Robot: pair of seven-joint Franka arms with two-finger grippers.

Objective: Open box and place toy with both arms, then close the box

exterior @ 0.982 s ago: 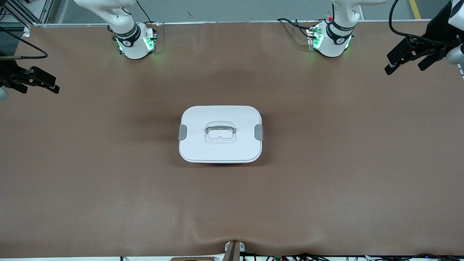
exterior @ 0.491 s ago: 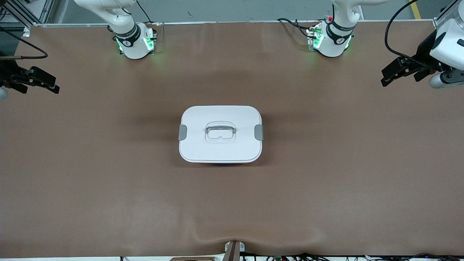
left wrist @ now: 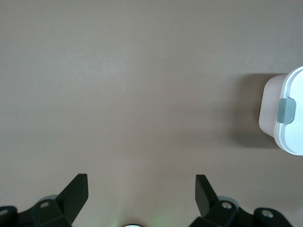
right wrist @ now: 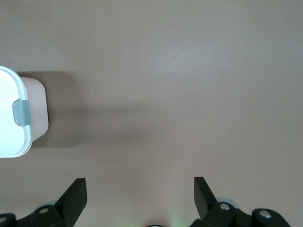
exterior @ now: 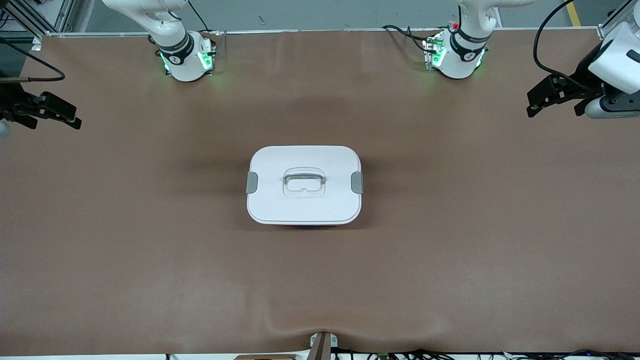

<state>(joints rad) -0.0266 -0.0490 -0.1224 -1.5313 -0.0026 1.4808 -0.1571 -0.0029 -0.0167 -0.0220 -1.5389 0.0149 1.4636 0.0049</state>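
One pink box (exterior: 304, 200), white lid (exterior: 270, 200), grey clips (exterior: 356, 182)

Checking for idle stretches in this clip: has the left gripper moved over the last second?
Yes. The left gripper, open over the table's end, has shifted a little toward the box and its wrist has turned, while the box stayed put.

1. Box (exterior: 304, 200): flat white lid, grey side clips (exterior: 357, 182), clear centre handle (exterior: 304, 182); pale pink wall in the wrist views
2. Table (exterior: 150, 225): plain brown cover, no pattern
3. Left gripper (exterior: 542, 97): black
4. Right gripper (exterior: 62, 115): black
5. Arm bases (exterior: 190, 62): white with black bands, lit green
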